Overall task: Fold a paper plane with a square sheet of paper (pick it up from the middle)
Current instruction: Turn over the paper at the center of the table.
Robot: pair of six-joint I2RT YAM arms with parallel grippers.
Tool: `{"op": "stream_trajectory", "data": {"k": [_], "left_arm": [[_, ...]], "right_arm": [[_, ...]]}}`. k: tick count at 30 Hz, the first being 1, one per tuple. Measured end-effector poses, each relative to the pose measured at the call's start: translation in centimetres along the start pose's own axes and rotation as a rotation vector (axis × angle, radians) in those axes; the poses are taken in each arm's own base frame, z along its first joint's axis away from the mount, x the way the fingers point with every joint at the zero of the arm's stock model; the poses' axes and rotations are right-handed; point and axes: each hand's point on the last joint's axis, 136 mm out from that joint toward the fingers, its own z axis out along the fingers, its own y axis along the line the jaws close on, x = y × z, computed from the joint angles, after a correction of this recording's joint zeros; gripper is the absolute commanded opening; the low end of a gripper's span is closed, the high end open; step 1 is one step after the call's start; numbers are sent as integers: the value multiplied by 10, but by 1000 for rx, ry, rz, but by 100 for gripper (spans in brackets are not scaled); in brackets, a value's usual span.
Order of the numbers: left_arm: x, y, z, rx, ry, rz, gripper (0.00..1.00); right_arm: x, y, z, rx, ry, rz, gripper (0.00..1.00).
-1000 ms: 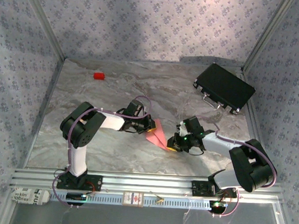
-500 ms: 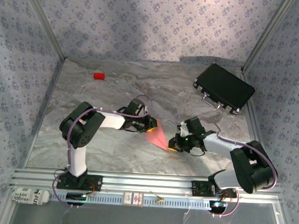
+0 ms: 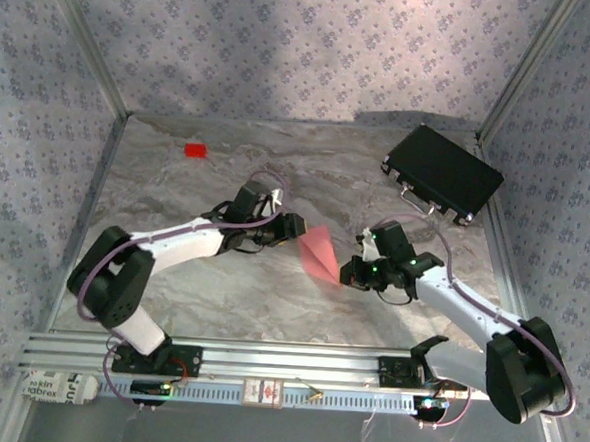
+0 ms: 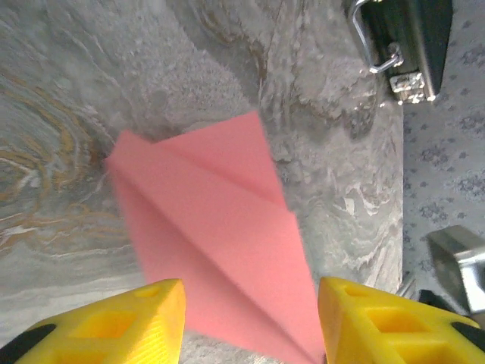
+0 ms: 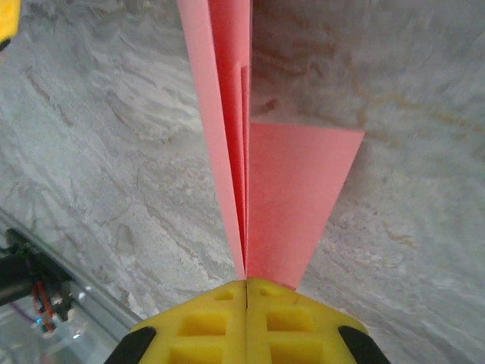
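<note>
The salmon-pink paper plane (image 3: 318, 252), the square sheet folded into a pointed dart, stands on edge over the marble table between the two arms. My right gripper (image 3: 351, 275) is shut on its near end. In the right wrist view the yellow fingers (image 5: 248, 287) pinch the layered folds of the paper plane (image 5: 227, 114), and one wing (image 5: 295, 197) spreads to the right. My left gripper (image 3: 293, 227) sits just left of the paper and is open. In the left wrist view the paper plane (image 4: 220, 243) lies ahead of my left gripper (image 4: 250, 288), untouched by the pads.
A black rectangular case (image 3: 441, 173) lies at the back right, its latches in the left wrist view (image 4: 405, 45). A small red block (image 3: 194, 150) sits at the back left. Patterned walls enclose the table, and an aluminium rail (image 3: 286, 361) runs along the near edge.
My left gripper has opened and let go of the paper, then drawn slightly back to the left. The right gripper stayed shut on the paper and carried it a little farther from the bases.
</note>
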Motion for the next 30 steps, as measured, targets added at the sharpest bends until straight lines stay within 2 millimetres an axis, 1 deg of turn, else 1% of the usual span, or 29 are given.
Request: {"op": "stream_trajectory", "data": {"k": [3,5,8,10,13,16,19,21,24,25,27,30], "left_arm": [[4,12,-16,-25,-35,-7,49],[7,29,-25,-58,-55,-28,49],[7,52,-40,-106,-95,-63,51],[5,63,-51,-122,-132,-83,51],[1,69,-68,-130,-186,-102,52],[-6,69,-81,-124,-234,-109,52],[-10,73,-90,-128,-266,-124,52],[-12,77,-96,-136,-286,-135,52],[-13,84,-102,-149,-302,-158,52],[-14,86,-104,-153,-306,-163,52],[-15,88,-106,-159,-311,-171,53],[-14,90,-107,-164,-309,-180,53]], "right_arm": [[-17,7,-17,107,-51,-79,4],[-27,9,-30,200,-86,-136,5],[-39,8,-48,369,-128,-220,4],[-45,5,-56,506,-138,-283,3],[-52,-6,-64,755,-125,-385,3],[-54,-15,-65,972,-85,-502,4],[-47,-17,-52,1111,-23,-636,5],[-38,-12,-38,1142,16,-721,7],[-20,7,-12,1130,61,-845,11],[-15,17,-2,1112,68,-876,15],[-4,35,16,1049,74,-912,26],[7,51,30,934,76,-899,37]]}}
